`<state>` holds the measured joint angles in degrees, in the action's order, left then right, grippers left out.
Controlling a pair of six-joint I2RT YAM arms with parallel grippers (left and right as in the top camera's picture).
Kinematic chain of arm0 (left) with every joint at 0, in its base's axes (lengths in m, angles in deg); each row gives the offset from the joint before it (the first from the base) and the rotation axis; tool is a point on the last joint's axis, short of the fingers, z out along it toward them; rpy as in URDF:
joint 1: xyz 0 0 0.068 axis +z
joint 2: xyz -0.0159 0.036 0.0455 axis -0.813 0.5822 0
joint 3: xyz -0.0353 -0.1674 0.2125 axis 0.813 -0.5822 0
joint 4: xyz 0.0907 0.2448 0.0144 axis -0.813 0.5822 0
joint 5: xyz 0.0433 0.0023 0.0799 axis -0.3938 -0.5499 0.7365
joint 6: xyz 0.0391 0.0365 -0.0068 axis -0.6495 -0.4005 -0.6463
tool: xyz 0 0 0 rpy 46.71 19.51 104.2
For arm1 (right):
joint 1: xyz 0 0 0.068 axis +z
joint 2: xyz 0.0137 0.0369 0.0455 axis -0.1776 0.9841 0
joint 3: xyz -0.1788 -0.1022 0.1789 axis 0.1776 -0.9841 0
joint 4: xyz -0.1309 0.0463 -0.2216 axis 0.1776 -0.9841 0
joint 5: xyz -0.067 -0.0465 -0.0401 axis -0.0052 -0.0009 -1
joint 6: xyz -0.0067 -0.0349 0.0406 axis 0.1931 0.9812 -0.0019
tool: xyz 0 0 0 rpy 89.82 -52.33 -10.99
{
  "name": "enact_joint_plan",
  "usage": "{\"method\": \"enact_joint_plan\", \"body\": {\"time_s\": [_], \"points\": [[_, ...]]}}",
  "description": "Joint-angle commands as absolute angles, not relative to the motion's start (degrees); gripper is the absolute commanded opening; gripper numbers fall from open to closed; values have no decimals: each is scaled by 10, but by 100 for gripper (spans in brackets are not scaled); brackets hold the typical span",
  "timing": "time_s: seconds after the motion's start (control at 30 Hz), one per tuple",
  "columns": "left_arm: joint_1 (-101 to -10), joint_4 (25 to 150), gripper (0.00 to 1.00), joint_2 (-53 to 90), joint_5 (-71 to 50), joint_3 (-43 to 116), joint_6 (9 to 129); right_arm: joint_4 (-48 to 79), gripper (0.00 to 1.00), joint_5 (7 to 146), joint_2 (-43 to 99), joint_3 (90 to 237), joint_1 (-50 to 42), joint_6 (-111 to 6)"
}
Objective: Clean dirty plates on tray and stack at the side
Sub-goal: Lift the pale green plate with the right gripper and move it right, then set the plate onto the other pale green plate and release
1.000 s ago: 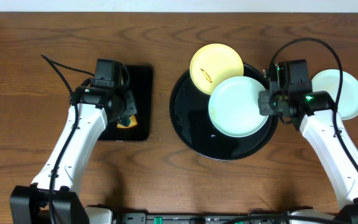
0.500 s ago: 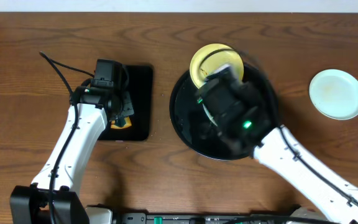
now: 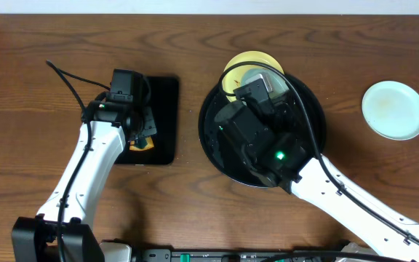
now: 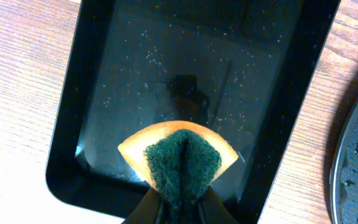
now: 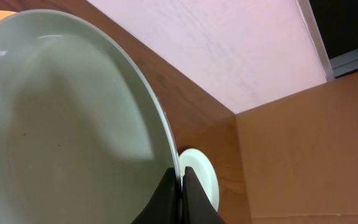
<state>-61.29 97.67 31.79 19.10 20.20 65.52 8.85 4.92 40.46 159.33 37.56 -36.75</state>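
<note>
Plates: three counted, one pale yellow and two pale mint. One round black tray (image 3: pixel 211 145), one smaller rectangular tray (image 3: pixel 167 109) and one sponge (image 4: pixel 178 155) are also present.

Left of the round tray, the left tool (image 4: pixel 179 206) hangs over the rectangular tray, pinched narrow on the sponge, which is folded green side out.

On the round tray's far rim lies the yellow plate (image 3: pixel 231 73); the right arm covers part of it, so its centre cannot be checked. The arm also hides the tray's middle.

Above the round tray, the right tool (image 5: pixel 179 196) is clamped on the rim of a mint plate (image 5: pixel 67 124), which is barely traceable from overhead.

Right of the round tray, well apart, the second mint plate (image 3: pixel 393 109) lies flat on the counter (image 3: pixel 326 36).
</note>
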Motion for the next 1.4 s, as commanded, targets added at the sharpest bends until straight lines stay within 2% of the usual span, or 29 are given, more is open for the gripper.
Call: {"method": "enact_joint_plan", "body": {"time_s": [0.0, 0.07, 0.13, 0.23, 0.33, 0.5, 0.63, 0.77, 0.97, 1.03, 1.13, 1.37], "points": [[-610, 978, 13, 318, 204, 199, 650, 92, 1, 155, 407, 1602, 350, -400], [-610, 980, 12, 318, 204, 198, 651, 95, 1, 341, 407, 1602, 289, -433], [-610, 980, 12, 318, 204, 196, 651, 104, 1, 472, 407, 1602, 227, -443], [-610, 980, 12, 318, 204, 196, 651, 132, 1, 626, 407, 1602, 83, -461], [-610, 980, 12, 318, 204, 196, 651, 159, 1, 681, 407, 1602, -83, -471], [-610, 980, 12, 318, 204, 196, 651, 196, 1, 680, 416, 1602, -295, -488], [-610, 980, 12, 318, 204, 196, 651, 230, 1, 680, 447, 1602, -395, -494], [-610, 980, 12, 318, 204, 196, 651, 232, 1, 689, 499, 1602, -446, -494], [-610, 980, 12, 318, 204, 195, 650, 245, 2, 688, 585, 1602, -449, -484], [-610, 980, 12, 318, 204, 194, 650, 259, 20, 726, 613, 1602, -448, -484], [-610, 977, 12, 318, 204, 194, 650, 281, 30, 842, 623, 1602, -441, -446], [-610, 977, 12, 318, 204, 194, 651, 223, 38, 884, 622, 1654, -366, -387]]}}
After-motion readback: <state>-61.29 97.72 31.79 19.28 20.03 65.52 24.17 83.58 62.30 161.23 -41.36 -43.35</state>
